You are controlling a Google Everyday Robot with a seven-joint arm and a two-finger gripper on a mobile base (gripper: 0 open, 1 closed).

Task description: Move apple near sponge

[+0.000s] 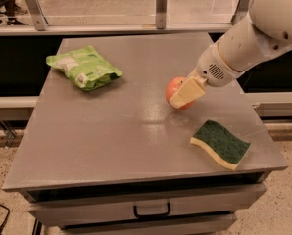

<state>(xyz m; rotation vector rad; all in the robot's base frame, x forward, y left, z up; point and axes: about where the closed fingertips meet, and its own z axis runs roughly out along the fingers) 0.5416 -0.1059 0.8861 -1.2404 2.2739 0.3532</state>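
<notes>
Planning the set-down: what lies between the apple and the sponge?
Camera view: only bare grey tabletop between the round red apple, in the gripper, and the wavy green sponge.

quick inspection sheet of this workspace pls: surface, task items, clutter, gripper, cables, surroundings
surface: grey metal table, flat, glossy reflection near the middle
job's things: apple right of centre, held just above or on the table; sponge lying flat near the front right corner, green side up, apart from the apple
clutter: light-green snack bag at back left
grippers: gripper right of centre, low over the table, jaws closed on the apple
cables: one dark cable on the floor at lower left
surroundings: rail post behind the table; drawer handle under the front edge
</notes>
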